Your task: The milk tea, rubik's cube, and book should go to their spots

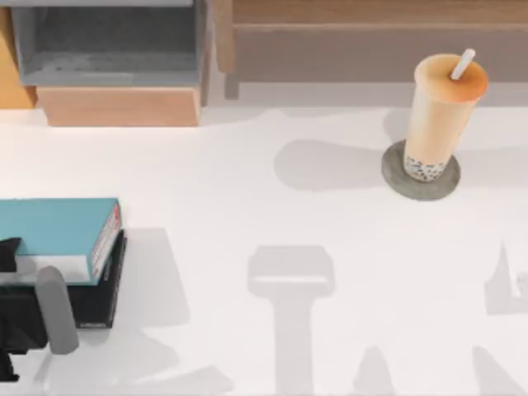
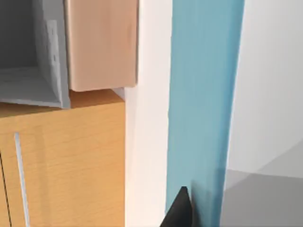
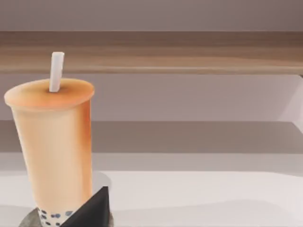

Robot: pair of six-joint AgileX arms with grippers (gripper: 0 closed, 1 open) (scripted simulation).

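Smooth teal book (image 1: 54,231) over flat black slab (image 1: 106,297), left pincer (image 1: 16,289) state unclear.

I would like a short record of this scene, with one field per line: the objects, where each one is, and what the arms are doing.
milk tea: upright on the grey disc, at the table's right rear
book: teal, over the black slab, at the table's left edge
left gripper: at the book's near end, at the left edge
right gripper: a dark fingertip shows close to the cup's base in the right wrist view
rubik's cube: not seen
background: grey open cabinet at rear left, wooden shelf at rear right
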